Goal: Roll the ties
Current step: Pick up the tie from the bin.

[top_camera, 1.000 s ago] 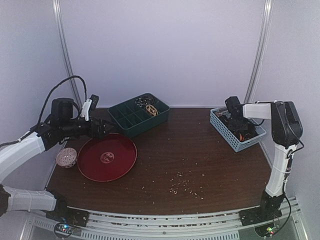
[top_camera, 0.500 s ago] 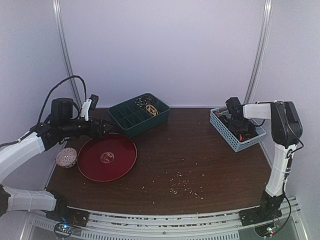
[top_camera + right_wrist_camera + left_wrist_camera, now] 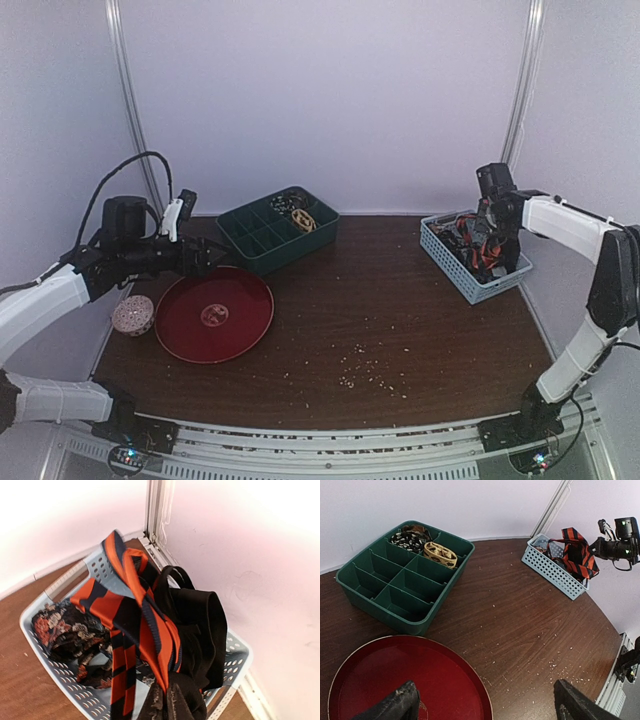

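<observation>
Gripping striped tie (image 3: 135, 615) with right gripper (image 3: 167, 702) pinched shut, band hanging down into basket (image 3: 95, 565) at far-right corner, beside black fabric (image 3: 200, 615) and patterned tie (image 3: 65, 630). Holding left gripper (image 3: 485, 706) wide open, empty, over red plate (image 3: 395, 680). Best to lift slowly until tail clears rim without dragging neighbours, then lay flat on table (image 3: 520, 630) before rolling.

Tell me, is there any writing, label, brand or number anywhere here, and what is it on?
No readable text in any view.
The pale mark at the centre of the red tray: too small and blurred to read.
The striped tie, green box and blue basket: no lettering shows.
</observation>
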Controlling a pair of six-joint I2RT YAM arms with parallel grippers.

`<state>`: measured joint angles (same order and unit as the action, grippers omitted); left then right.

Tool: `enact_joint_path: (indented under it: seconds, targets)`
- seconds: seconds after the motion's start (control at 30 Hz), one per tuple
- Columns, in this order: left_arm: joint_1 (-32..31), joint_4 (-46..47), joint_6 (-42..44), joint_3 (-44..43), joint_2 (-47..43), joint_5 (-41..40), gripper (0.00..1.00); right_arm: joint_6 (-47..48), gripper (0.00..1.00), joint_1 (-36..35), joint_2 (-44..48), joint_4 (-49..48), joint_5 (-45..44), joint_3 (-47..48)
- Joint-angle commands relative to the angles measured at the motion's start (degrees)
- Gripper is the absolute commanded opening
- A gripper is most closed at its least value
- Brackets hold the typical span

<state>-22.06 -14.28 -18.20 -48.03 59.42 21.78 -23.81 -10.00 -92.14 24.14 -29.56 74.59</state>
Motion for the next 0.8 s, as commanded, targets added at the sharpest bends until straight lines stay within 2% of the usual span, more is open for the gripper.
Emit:
enact_joint_path:
  seconds: [0.0, 0.13, 0.17, 0.2, 0.27, 0.3, 0.53, 0.57, 0.63, 0.77]
  targets:
    - [0.4, 1.5, -0.9, -0.1, -1.4, 0.1, 0.95, 1.7, 0.00, -0.3, 1.2, -3.9, 0.8, -4.0]
    - [0.4, 1.4, -1.3, -0.1, -2.4, 0.2, 0.95, 1.7, 0.01, -0.4, 1.2, -3.9, 2.6, -4.5]
    - [0.4, 1.4, -1.3, 0.1, -2.7, 0.2, 0.95, 1.5, 0.09, -0.3, 1.4, -4.3, 2.7, -4.6]
    - [0.4, 1.4, -1.3, 0.2, -2.9, 0.2, 0.95, 1.6, 0.12, -0.3, 1.5, -5.2, 3.2, -4.8]
    - [0.4, 1.4, -1.6, 0.3, -3.2, 0.1, 0.95, 3.1, 0.07, -0.3, 1.5, -7.6, 4.9, -4.8]
    - [0.4, 1.4, -1.8, 0.4, -3.3, 0.1, 0.95, 3.3, 0.00, -0.3, 1.2, -8.1, 5.9, -4.3]
    - [0.4, 2.3, -4.0, 1.7, -4.2, 0.4, 0.95, 1.4, 0.00, -0.1, 0.6, -10.4, 9.0, -4.8]
    - [0.4, 2.3, -4.2, 1.9, -4.4, 0.4, 0.95, 0.6, 0.03, 0.0, 0.3, -8.1, 8.8, -4.4]
    - [0.4, 2.5, -4.4, 2.3, -4.6, 0.0, 0.95, -1.7, 0.16, 0.0, -0.8, -2.4, 7.7, -3.5]
    - [0.4, 2.4, -4.6, 2.5, -4.6, -0.3, 0.95, -1.0, 0.31, 0.8, -1.6, 1.7, 11.4, -4.9]
